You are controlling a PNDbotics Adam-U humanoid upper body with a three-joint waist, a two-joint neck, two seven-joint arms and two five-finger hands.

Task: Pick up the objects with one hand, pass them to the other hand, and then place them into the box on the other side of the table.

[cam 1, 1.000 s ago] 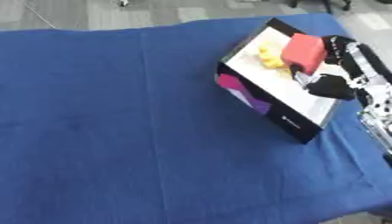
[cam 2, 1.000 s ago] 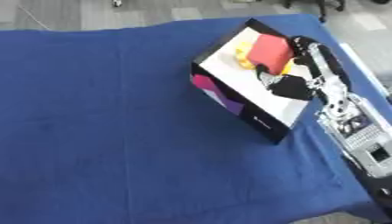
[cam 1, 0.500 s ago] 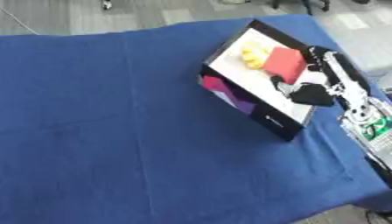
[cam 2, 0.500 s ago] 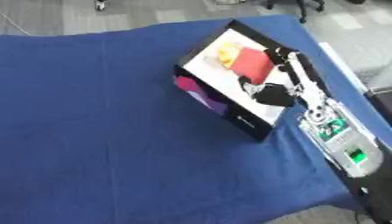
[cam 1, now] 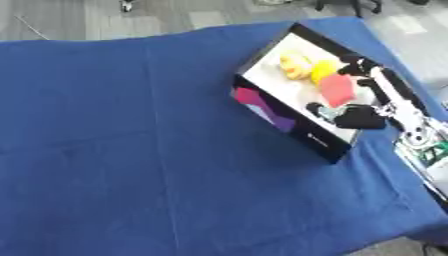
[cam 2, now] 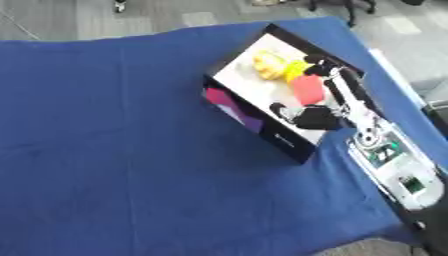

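Note:
The box (cam 1: 282,114), black outside and white inside, stands open at the table's right side. Inside it lie two yellow things (cam 1: 297,66) at the far end and a red block (cam 1: 337,89) just in front of them. My right hand (cam 1: 362,118) hangs over the box's right half. Its fingers (cam 1: 388,88) stretch straight along the block's right edge, and the thumb sits apart, nearer the box's front end. The hand is open, and I cannot tell whether the fingers still touch the block. No left hand shows in either view.
A blue cloth (cam 1: 131,150) covers the table. My right forearm (cam 2: 389,150), with its white and green panel, lies along the table's right edge. Grey floor and chair legs (cam 1: 350,5) show past the far edge.
The camera has shifted, so the box sits differently in view. The red block, earlier held up against the fingers, now lies down inside the box with the hand spread beside it.

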